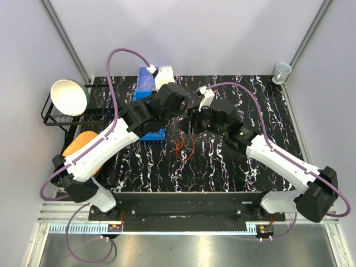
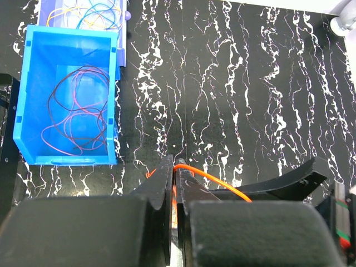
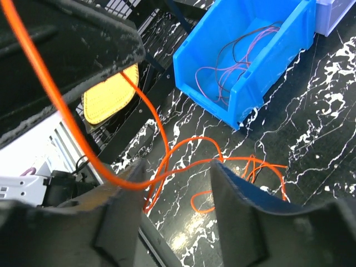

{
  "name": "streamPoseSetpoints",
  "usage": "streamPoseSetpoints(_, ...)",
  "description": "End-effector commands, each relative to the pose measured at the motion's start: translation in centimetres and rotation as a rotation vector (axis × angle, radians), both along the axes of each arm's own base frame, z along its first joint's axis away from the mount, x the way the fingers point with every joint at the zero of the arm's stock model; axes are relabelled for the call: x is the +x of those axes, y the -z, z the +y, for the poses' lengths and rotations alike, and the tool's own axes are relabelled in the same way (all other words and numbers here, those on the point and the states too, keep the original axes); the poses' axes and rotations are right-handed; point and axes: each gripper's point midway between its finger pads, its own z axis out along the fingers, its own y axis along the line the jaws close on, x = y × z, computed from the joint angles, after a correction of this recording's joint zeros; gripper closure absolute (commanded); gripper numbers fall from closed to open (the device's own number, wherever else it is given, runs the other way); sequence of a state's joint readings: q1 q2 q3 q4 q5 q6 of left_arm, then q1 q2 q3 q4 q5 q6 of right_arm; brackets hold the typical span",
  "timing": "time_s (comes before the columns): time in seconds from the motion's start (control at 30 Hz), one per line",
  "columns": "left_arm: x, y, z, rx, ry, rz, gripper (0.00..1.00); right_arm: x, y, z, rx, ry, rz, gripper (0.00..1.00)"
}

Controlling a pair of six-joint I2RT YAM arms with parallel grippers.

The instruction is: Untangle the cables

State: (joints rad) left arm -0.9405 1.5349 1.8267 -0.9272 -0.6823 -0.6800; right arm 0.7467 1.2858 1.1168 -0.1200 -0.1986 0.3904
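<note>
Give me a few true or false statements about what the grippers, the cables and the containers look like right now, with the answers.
1. The left gripper is shut on an orange cable. True.
2. The blue bin is empty. False: loops of thin wires, dark red and pinkish, lie in it.
3. The right gripper has its jaws apart, with the orange cable running between them. True.
4. The white bowl sits inside the blue bin. False: it rests on the black rack at the far left.
5. A white cup stands at the far right, away from both grippers. True.
</note>
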Motion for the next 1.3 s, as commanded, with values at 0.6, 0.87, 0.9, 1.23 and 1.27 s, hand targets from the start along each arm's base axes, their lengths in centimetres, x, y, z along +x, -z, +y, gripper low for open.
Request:
streamPoseSetpoints(0.6, -0.6, -1.8, -0.1, -0.078, 0.043, -0.025, 1.0, 0.7, -3.8, -0.7, 0.052, 0.071, -0.141, 1.0)
streamPoseSetpoints(0.87, -1.3, -1.8, 0.5, -0.037, 0.179, -0.062, 0.2, 0.5, -3.8, -3.6, -0.029, 0.118, -0.183, 1.0)
streamPoseSetpoints(0.9, -1.7, -1.9, 0.1, -0.034, 0.243, -0.065, 0.19, 0.6, -3.7, -4.3, -0.035, 0.126, -0.177, 1.0)
streamPoseSetpoints(1.23, -8.6, -5.6, 0.3, -0.158, 0.741, -0.31, 0.18, -3.3, -5.5, -5.6, 0.091, -0.208, -0.104, 1.0)
streamPoseSetpoints(1.27, -9.8, -5.3, 0.8, -0.166, 0.78, -0.337, 0.17, -3.9, -5.6, -5.2, 0.099, -0.257, -0.089, 1.0)
